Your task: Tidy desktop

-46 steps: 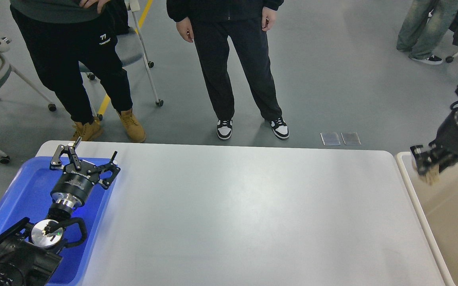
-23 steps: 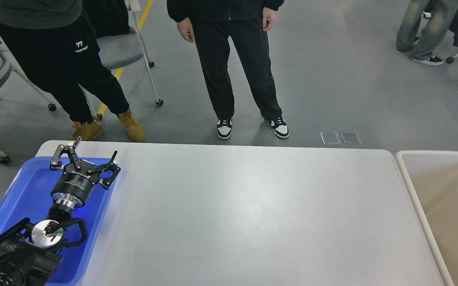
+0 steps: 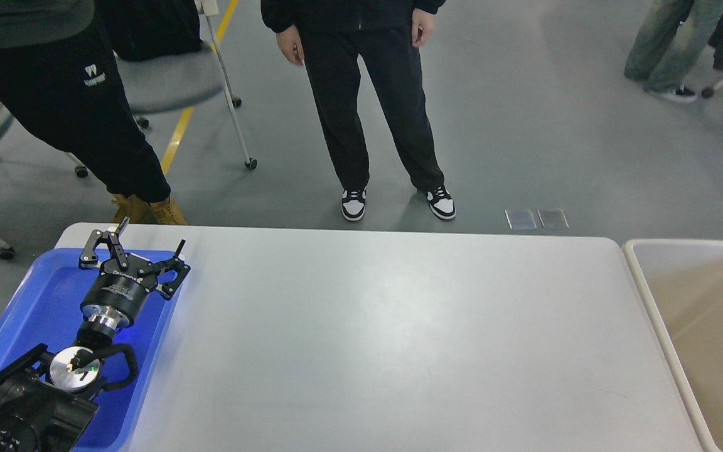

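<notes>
The desktop is a wide white-grey tabletop with rounded corners, and nothing lies on its bare surface. My left gripper is open and empty, held over the far end of the blue tray at the table's left edge. My right gripper is out of view.
A beige bin with a white rim stands against the table's right side. A person in black trousers stands just beyond the far edge. Another person and a wheeled chair are at the far left.
My right arm, seen over the bin a second ago, has withdrawn out of view. The person at far left has shifted leftward. My left arm has not moved.
</notes>
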### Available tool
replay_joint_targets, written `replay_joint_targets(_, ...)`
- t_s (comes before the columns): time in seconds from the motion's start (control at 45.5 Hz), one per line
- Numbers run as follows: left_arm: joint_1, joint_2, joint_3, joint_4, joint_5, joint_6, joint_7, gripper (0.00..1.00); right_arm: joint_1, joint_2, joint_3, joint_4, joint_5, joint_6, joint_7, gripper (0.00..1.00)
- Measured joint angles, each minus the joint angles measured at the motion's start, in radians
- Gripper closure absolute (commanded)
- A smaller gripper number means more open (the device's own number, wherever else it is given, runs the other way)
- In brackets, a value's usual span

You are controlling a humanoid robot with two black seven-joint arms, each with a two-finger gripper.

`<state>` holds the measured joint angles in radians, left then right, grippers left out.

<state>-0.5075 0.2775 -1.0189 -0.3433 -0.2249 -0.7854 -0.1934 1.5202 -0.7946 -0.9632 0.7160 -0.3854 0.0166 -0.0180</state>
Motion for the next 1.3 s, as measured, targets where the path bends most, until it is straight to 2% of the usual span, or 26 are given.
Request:
replay_joint_targets(0.066, 0.000, 0.000, 0.000, 0.000, 0.000, 0.000, 0.000, 0.00, -0.103, 0.042, 0.069, -0.109, 0.092, -0.055, -0.004, 1.00)
replay_joint_targets(0.088, 0.000, 0.000, 0.000, 0.000, 0.000, 0.000, 0.000, 0.00, -0.177, 0.075, 0.124, -0.192, 0.156, -0.083, -0.009, 1.00)
replay_joint_targets(0.154, 0.000, 0.000, 0.000, 0.000, 0.000, 0.000, 0.000, 0.00, -0.227, 0.102, 0.178, -0.252, 0.197, -0.100, -0.013, 1.00)
replay_joint_targets(0.242, 0.000, 0.000, 0.000, 0.000, 0.000, 0.000, 0.000, 0.00, -0.356, 0.169, 0.341, -0.389, 0.285, -0.135, -0.025, 1.00)
replay_joint_targets(0.396, 0.000, 0.000, 0.000, 0.000, 0.000, 0.000, 0.000, 0.00, -0.501, 0.239, 0.607, -0.517, 0.362, -0.168, -0.036, 1.00)
replay_joint_targets(0.615, 0.000, 0.000, 0.000, 0.000, 0.000, 0.000, 0.000, 0.00, -0.657, 0.311, 0.918, -0.591, 0.413, -0.182, -0.042, 1.00)
replay_joint_targets(0.769, 0.000, 0.000, 0.000, 0.000, 0.000, 0.000, 0.000, 0.00, -0.749, 0.352, 1.064, -0.612, 0.429, -0.177, -0.042, 0.85)
replay_joint_targets(1.099, 0.000, 0.000, 0.000, 0.000, -0.001, 0.000, 0.000, 0.00, -0.867, 0.393, 1.225, -0.630, 0.443, -0.167, -0.038, 0.77)
replay_joint_targets(1.143, 0.000, 0.000, 0.000, 0.000, -0.001, 0.000, 0.000, 0.00, -0.876, 0.395, 1.234, -0.634, 0.444, -0.167, -0.038, 0.72)
replay_joint_targets(1.187, 0.000, 0.000, 0.000, 0.000, -0.001, 0.000, 0.000, 0.00, -0.885, 0.397, 1.242, -0.638, 0.444, -0.165, -0.037, 0.63)
replay_joint_targets(1.253, 0.000, 0.000, 0.000, 0.000, -0.001, 0.000, 0.000, 0.00, -0.895, 0.399, 1.251, -0.642, 0.445, -0.164, -0.036, 0.31)
replay_joint_targets(1.297, 0.000, 0.000, 0.000, 0.000, -0.001, 0.000, 0.000, 0.00, -0.901, 0.400, 1.255, -0.644, 0.445, -0.163, -0.036, 0.00)
